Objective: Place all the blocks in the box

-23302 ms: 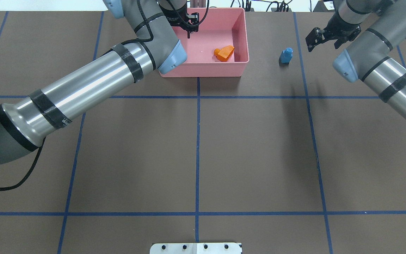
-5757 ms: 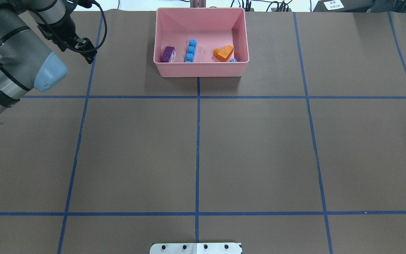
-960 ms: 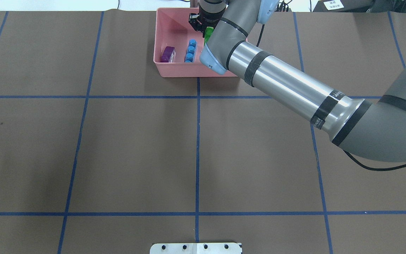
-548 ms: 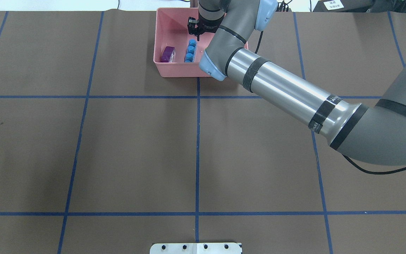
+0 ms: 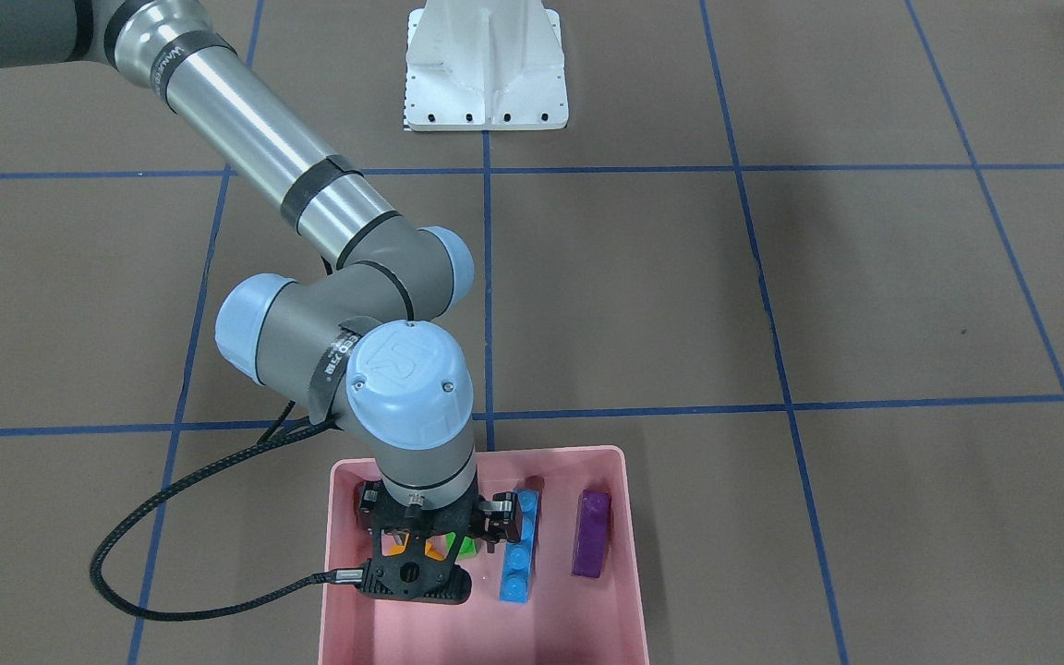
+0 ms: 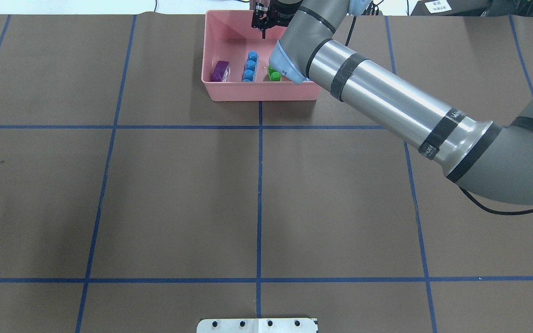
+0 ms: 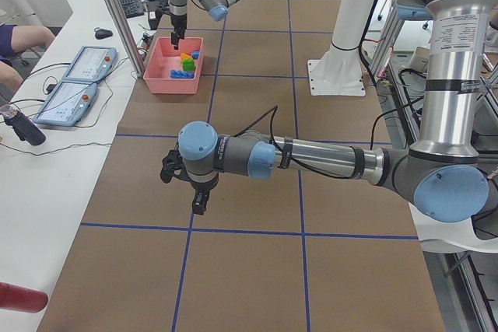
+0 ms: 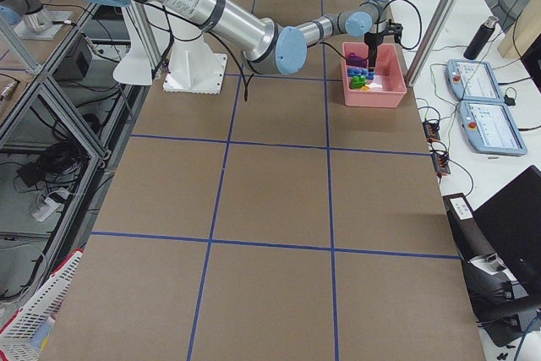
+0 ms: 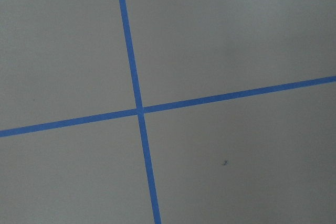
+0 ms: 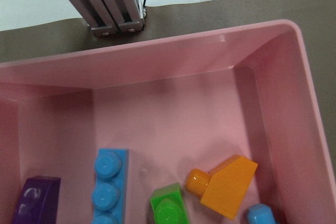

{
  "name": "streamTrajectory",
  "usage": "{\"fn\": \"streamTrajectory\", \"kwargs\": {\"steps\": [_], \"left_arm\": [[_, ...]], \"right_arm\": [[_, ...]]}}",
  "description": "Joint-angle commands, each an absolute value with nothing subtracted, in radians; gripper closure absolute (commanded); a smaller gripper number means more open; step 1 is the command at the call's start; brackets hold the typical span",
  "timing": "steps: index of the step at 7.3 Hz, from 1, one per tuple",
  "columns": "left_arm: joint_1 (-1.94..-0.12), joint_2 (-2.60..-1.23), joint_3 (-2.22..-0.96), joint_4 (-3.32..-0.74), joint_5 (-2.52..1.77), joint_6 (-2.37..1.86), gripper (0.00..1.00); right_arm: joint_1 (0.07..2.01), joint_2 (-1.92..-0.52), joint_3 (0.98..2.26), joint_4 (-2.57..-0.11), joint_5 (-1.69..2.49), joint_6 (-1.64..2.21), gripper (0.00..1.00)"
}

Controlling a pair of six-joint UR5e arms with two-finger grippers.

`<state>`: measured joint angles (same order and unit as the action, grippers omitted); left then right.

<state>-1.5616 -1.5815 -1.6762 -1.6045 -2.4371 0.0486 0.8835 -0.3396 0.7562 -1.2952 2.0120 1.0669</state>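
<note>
Right hand (image 6: 263, 25) held the green brick a second ago; now it is released and empty, its linkages spread wide in the front view, and it has lifted toward the far wall of the pink box (image 6: 229, 34). Green brick (image 10: 169, 208) lies loose on the box floor, studs up. Wrist view: it sits between the long blue brick (image 10: 107, 184) and the orange sloped brick (image 10: 226, 184), with the orange stud just beside its corner. Small blue brick (image 10: 261, 214) is just beside the orange one, near the box wall. Purple brick (image 10: 37, 203) lies on the long blue one's other side, apart from it. Left hand (image 7: 182, 190) hangs low over the bench (image 6: 178, 194), well away from the box, above crossing blue tape lines (image 9: 139, 110); whether it is clenched or released I cannot tell.
</note>
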Motion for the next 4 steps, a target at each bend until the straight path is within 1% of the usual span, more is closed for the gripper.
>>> {"fn": "streamTrajectory", "kwargs": {"steps": [1,3,4], "left_arm": [[-1.565,-1.571,-1.678,-1.605,-2.416,0.061,0.00],[-1.563,-1.501,-1.738,-1.594,-2.291,0.063,0.00],[-1.566,-1.459,-1.752,-1.594,-2.298,0.063,0.00]], "right_arm": [[0.945,-0.441,0.968,-1.475,2.061,0.962,0.01],[1.040,-0.608,1.134,-1.496,2.156,0.850,0.01],[1.093,-0.717,1.228,-1.497,2.193,0.780,0.01]]}}
